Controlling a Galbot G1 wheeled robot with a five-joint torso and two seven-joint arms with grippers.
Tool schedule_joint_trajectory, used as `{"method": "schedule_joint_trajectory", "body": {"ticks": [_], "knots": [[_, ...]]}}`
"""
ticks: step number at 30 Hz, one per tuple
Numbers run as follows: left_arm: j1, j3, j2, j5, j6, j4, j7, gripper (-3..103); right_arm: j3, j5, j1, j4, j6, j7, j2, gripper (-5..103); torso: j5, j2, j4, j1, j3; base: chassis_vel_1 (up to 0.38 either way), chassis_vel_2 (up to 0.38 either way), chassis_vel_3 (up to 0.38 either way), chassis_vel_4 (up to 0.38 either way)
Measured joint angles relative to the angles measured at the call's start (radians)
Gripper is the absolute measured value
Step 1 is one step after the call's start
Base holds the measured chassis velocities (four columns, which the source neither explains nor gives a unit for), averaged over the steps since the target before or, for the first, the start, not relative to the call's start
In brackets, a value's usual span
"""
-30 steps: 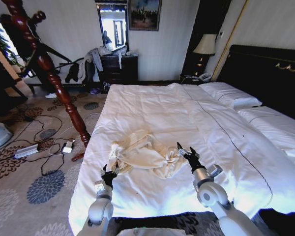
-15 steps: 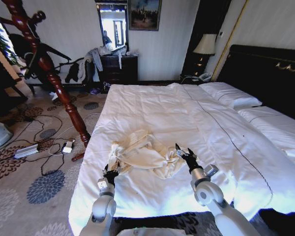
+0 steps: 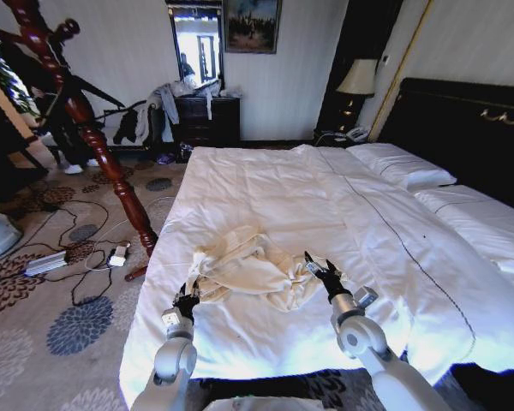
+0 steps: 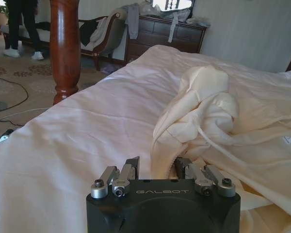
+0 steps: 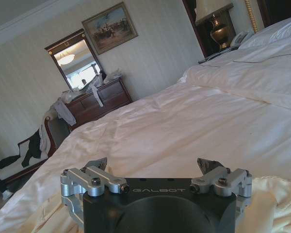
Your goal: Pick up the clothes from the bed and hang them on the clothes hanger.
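Observation:
The clothes (image 3: 250, 269), a crumpled cream shirt, lie on the bed (image 3: 274, 188) near its foot end. My left gripper (image 3: 187, 297) is at the shirt's left edge. In the left wrist view it (image 4: 156, 167) stands open with a fold of the shirt (image 4: 208, 111) lying between its fingertips. My right gripper (image 3: 319, 269) is at the shirt's right edge, open wide (image 5: 154, 164), with cream cloth (image 5: 281, 204) under it. A slim black clothes hanger (image 3: 98, 92) seems to hang on the wooden coat stand (image 3: 111, 167).
The coat stand rises left of the bed on patterned carpet, with cables and a power strip (image 3: 44, 263) around its foot. A dark dresser (image 3: 207, 120) with draped garments stands at the far wall. The black headboard (image 3: 463, 128) and pillows (image 3: 403, 167) are at the right.
Both grippers have moved a little, the left one slightly leftward. A person at the far left has walked on.

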Motion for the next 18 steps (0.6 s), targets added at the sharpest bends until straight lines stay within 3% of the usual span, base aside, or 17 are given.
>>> {"method": "schedule_joint_trajectory", "body": {"ticks": [13, 16, 18], "knots": [[0.037, 0.003, 0.016, -0.003, 0.000, -0.052, 0.006, 43, 0.008, -0.003, -0.016, 0.020, -0.001, 0.005, 0.002, 100, 0.0000, 0.000, 0.0000, 0.000, 0.000, 0.000, 0.000, 0.000, 0.000], [0.042, 0.005, 0.015, -0.007, -0.001, -0.057, 0.008, 32, 0.013, -0.005, -0.026, 0.031, -0.002, 0.007, 0.002, 100, 0.0000, 0.000, 0.0000, 0.000, 0.000, 0.000, 0.000, 0.000, 0.000], [0.042, 0.006, 0.014, -0.007, -0.001, -0.057, 0.008, 32, 0.016, -0.006, -0.029, 0.033, -0.002, 0.007, 0.002, 100, 0.0000, 0.000, 0.0000, 0.000, 0.000, 0.000, 0.000, 0.000, 0.000]]}}
